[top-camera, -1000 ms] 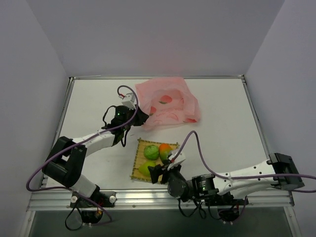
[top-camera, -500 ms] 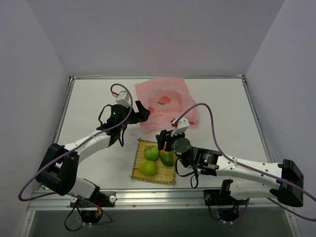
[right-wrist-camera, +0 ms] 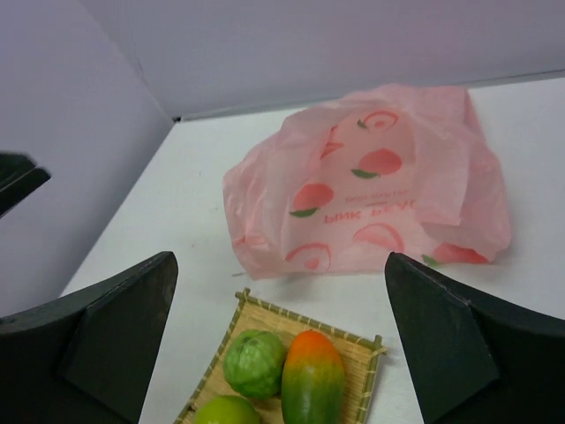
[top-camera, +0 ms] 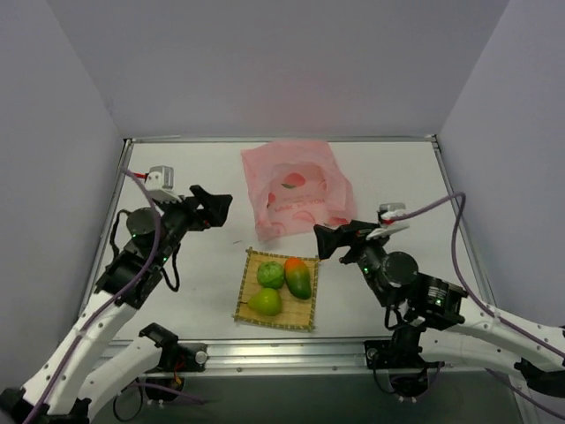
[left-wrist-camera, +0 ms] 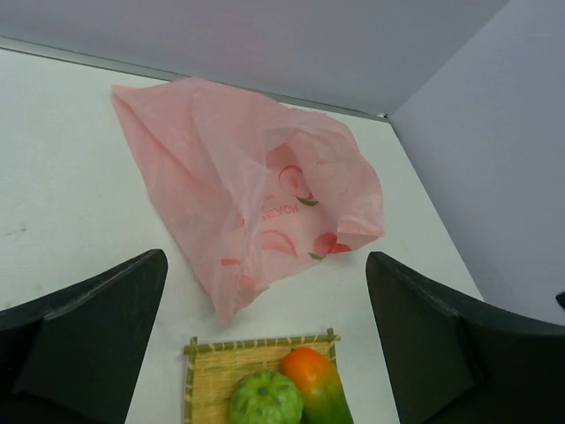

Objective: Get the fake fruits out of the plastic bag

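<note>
The pink plastic bag (top-camera: 296,190) lies crumpled at the back of the table, and nothing holds it. Three fake fruits rest on a bamboo mat (top-camera: 302,311): a round green one (top-camera: 270,274), a green-and-orange mango (top-camera: 298,277) and a yellow-green pear-like one (top-camera: 265,302). My left gripper (top-camera: 221,206) hovers open, left of the bag and apart from it. To the right of the mat my right gripper (top-camera: 331,238) stands open and empty. The left wrist view has the bag (left-wrist-camera: 256,194), the round fruit (left-wrist-camera: 265,399) and the mango (left-wrist-camera: 316,389) between wide jaws. The right wrist view shows the bag (right-wrist-camera: 380,194) and all three fruits.
The table's raised metal rim (top-camera: 282,139) runs along the back and sides, with grey walls beyond. Cables loop over both arms. The mat (right-wrist-camera: 353,344) sits near the front edge between the two arm bases.
My left gripper let go of the bag's edge and pulled back to the left. My right gripper opened wider above the mat and withdrew to the right.
</note>
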Motion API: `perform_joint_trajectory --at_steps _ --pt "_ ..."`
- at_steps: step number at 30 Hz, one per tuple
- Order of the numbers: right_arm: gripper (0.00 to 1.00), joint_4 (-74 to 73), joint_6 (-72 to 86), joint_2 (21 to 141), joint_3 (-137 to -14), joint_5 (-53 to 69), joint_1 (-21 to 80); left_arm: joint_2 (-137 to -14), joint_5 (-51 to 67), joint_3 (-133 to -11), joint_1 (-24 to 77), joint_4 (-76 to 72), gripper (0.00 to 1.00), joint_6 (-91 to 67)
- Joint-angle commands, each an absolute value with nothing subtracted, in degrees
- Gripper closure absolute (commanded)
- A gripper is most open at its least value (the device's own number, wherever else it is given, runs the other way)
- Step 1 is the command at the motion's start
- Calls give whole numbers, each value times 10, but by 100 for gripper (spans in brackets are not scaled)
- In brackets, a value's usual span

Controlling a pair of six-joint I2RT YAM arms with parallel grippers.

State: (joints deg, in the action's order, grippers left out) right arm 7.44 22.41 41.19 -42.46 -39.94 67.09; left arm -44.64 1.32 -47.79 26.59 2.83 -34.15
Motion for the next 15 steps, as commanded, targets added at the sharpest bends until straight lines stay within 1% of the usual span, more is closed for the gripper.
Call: perform_joint_trajectory --at_steps 1,3,4,7,10,12,13,15 --pt "0 30 224 358 -432 -472 668 -382 5 -533 262 223 6 -280" --pt "0 17 236 317 -417 -497 667 -339 -12 -546 261 281 6 -249" --pt "0 6 241 302 -410 -511 667 -324 -22 -548 261 334 6 -242" --pt "0 -17 262 245 -382 -551 667 -266 -68 -541 262 402 6 -230" --pt "0 -18 281 221 -360 -560 668 -215 -85 -514 261 411 6 -233" --pt "0 -18 303 212 -352 -570 668 -195 -64 -498 262 396 6 -234" --pt "0 -18 308 214 -347 -575 667 -193 -37 -486 262 378 6 -236" --pt "0 -18 310 220 -345 -577 668 -203 -23 -483 262 365 6 -237"
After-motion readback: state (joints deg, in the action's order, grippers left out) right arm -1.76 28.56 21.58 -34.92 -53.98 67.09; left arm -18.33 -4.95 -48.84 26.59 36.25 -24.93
